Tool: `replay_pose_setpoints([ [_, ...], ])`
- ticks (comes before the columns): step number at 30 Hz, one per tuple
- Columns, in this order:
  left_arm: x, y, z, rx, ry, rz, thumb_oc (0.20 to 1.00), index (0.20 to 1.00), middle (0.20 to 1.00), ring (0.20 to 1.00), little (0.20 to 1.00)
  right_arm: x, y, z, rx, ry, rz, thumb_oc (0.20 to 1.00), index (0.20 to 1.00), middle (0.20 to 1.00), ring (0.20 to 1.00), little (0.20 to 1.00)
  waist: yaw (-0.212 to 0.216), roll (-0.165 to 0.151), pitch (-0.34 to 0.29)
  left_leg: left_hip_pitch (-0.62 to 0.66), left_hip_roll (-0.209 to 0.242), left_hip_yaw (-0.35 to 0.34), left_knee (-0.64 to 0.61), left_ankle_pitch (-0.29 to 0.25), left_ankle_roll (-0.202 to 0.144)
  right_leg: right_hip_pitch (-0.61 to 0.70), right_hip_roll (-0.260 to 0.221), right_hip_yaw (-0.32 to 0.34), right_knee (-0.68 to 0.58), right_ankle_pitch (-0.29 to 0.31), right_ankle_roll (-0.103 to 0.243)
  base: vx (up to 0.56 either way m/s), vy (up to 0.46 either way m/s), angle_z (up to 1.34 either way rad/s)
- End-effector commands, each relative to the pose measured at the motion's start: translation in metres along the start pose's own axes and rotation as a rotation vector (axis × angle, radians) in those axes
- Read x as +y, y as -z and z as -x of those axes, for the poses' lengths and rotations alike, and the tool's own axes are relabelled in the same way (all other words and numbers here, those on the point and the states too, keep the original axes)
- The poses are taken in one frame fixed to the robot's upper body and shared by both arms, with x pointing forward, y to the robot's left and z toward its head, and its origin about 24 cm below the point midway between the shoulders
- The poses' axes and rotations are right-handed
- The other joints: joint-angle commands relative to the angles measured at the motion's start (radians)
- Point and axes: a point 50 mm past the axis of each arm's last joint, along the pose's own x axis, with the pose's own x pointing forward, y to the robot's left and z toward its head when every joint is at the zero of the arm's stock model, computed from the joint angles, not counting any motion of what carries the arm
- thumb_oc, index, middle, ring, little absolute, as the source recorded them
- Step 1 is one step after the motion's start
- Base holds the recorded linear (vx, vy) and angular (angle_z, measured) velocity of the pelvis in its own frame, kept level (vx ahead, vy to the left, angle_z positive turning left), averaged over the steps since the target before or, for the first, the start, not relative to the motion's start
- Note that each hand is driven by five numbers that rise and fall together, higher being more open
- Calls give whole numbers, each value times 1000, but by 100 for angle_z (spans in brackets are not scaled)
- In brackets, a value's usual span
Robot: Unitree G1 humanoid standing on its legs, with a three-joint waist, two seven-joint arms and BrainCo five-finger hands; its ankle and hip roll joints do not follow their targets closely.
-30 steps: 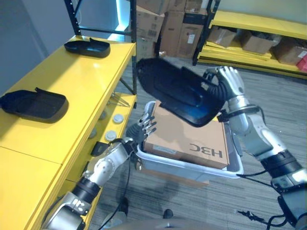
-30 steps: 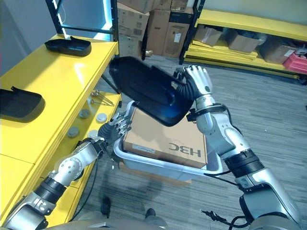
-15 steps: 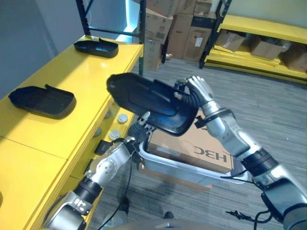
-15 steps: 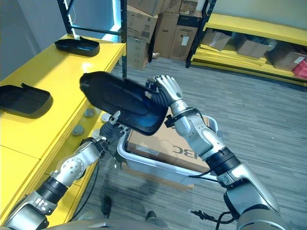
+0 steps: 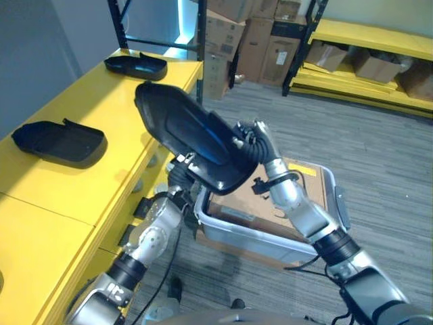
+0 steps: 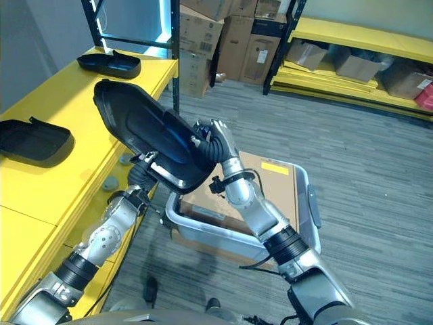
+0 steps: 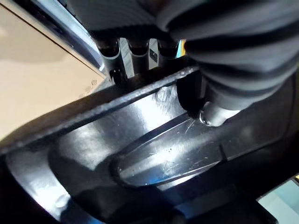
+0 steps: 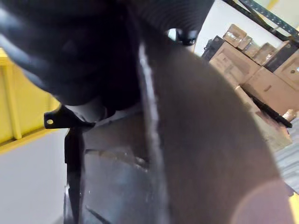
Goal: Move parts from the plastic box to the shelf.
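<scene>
The right robot hand [image 6: 215, 142] is clenched around the edge of a large black plastic part [image 6: 145, 139], and the left robot hand [image 7: 140, 51] grasps its lower rim. The part is tilted in the air between the grey plastic box [image 6: 301, 217] and the yellow shelf [image 6: 74, 108]. Two more black parts [image 6: 30, 141] lie on the shelf.

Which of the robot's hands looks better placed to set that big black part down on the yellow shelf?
Probably the left hand: it grips the black part by its lower rim, nearer the yellow shelf. The right hand grips the part's edge, above the grey box.
</scene>
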Motion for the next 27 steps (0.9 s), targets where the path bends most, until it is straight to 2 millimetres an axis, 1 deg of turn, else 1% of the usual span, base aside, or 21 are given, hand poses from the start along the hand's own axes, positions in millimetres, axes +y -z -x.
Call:
replay_pose_setpoints([
  [1, -45, -40, -14, -244, 173, 40, 200, 200, 200, 200, 200, 21, -53, 2, -235, -125, -228, 200, 200, 200, 200, 200, 27, -10, -4, 79, 43, 21, -5, -107, -22, -15, -33, 8, -1, -7, 24, -31, 47, -3],
  [5, -45, -46, -11, -296, 167, -2, 200, 200, 200, 200, 200, 30, -59, 7, -257, -184, -301, 200, 200, 200, 200, 200, 32, -12, -1, 76, 36, 21, -5, -108, -19, -17, -38, 10, -4, -2, 28, -10, 64, -1],
  [6, -43, -49, -10, -328, 148, -56, 200, 200, 200, 200, 200, 30, -55, 11, -230, -180, -373, 1000, 1000, 1000, 1000, 1000, 35, -14, -2, 75, 31, 20, -5, -108, -16, -19, -42, 12, -5, 2, 31, 9, 91, 1],
  [8, -38, -55, -7, -392, 100, -158, 200, 200, 200, 200, 200, 28, -51, 15, -209, -146, -427, 1000, 1000, 1000, 1000, 1000, 33, -17, -2, 77, 25, 21, -5, -110, -11, -21, -47, 17, -5, 8, 36, 16, 100, 1],
  [9, -37, -55, -7, -400, 93, -173, 200, 200, 200, 200, 200, 27, -50, 16, -204, -138, -435, 1000, 1000, 1000, 1000, 1000, 33, -18, -2, 77, 24, 21, -5, -110, -10, -22, -47, 18, -5, 8, 36, 16, 86, 1],
  [12, -25, -67, -2, -521, -4, -343, 200, 200, 200, 200, 200, 16, -34, 23, -113, -23, -553, 1000, 1000, 1000, 1000, 1000, 23, -21, -3, 80, 14, 28, -5, -114, -2, -28, -55, 30, -5, 17, 45, 21, 119, -6],
  [13, -20, -71, 0, -561, -35, -401, 200, 200, 200, 200, 200, 12, -27, 28, -77, 5, -580, 1000, 1000, 1000, 1000, 1000, 19, -21, -4, 82, 11, 32, -5, -117, 1, -31, -59, 33, -5, 19, 49, 21, 153, -12],
  [15, -7, -81, 7, -645, -107, -524, 200, 200, 200, 200, 200, 2, -5, 44, 25, 82, -592, 1000, 1000, 1000, 1000, 1000, 1, -23, -2, 84, 4, 45, -5, -121, 10, -39, -67, 46, -4, 28, 58, 11, 154, -12],
  [18, 12, -96, 18, -717, -190, -691, 200, 200, 200, 200, 200, -10, 27, 72, 170, 183, -572, 1000, 1000, 1000, 1000, 1000, -27, -24, 2, 89, -1, 69, -5, -126, 22, -55, -77, 64, 9, 38, 74, -8, 132, -19],
  [19, 18, -102, 22, -748, -220, -766, 200, 200, 200, 200, 200, -14, 43, 85, 249, 203, -562, 1000, 1000, 1000, 1000, 1000, -39, -24, 5, 91, -4, 77, -5, -127, 27, -61, -78, 72, 16, 40, 78, -19, 127, -29],
  [21, 26, -111, 29, -781, -253, -818, 200, 200, 200, 200, 200, -13, 69, 108, 395, 192, -547, 1000, 1000, 1000, 1000, 1000, -52, -24, 7, 89, -6, 84, -5, -129, 33, -72, -78, 81, 34, 35, 82, -26, 111, -31],
  [23, 33, -122, 36, -827, -280, -884, 200, 200, 200, 200, 200, 2, 107, 152, 658, 115, -549, 1000, 1000, 1000, 1000, 1000, -60, -24, 10, 89, -10, 89, -5, -130, 40, -93, -77, 91, 68, 27, 84, -21, 62, -30],
  [24, 33, -129, 39, -846, -257, -895, 200, 200, 200, 200, 200, 13, 124, 183, 801, 60, -551, 1000, 1000, 1000, 1000, 1000, -61, -24, 10, 87, -6, 83, -5, -130, 44, -106, -70, 108, 102, 12, 82, -15, -32, -19],
  [25, 30, -132, 39, -861, -212, -904, 200, 200, 200, 200, 200, 21, 133, 206, 907, 10, -545, 1000, 1000, 1000, 1000, 1000, -64, -23, 11, 82, -4, 68, -5, -128, 48, -111, -55, 133, 124, -4, 75, -6, -75, -13],
  [26, 23, -134, 37, -867, -146, -910, 200, 200, 200, 200, 200, 30, 141, 230, 1037, -41, -579, 1000, 1000, 1000, 1000, 1000, -69, -22, 12, 74, -6, 39, -5, -127, 53, -117, -29, 177, 148, -26, 60, 7, -95, -1],
  [27, 18, -133, 35, -867, -98, -905, 200, 200, 200, 200, 200, 34, 145, 245, 1110, -60, -600, 1000, 1000, 1000, 1000, 1000, -75, -22, 13, 71, -9, 14, -5, -127, 57, -119, -10, 206, 161, -39, 49, 26, -168, 15],
])
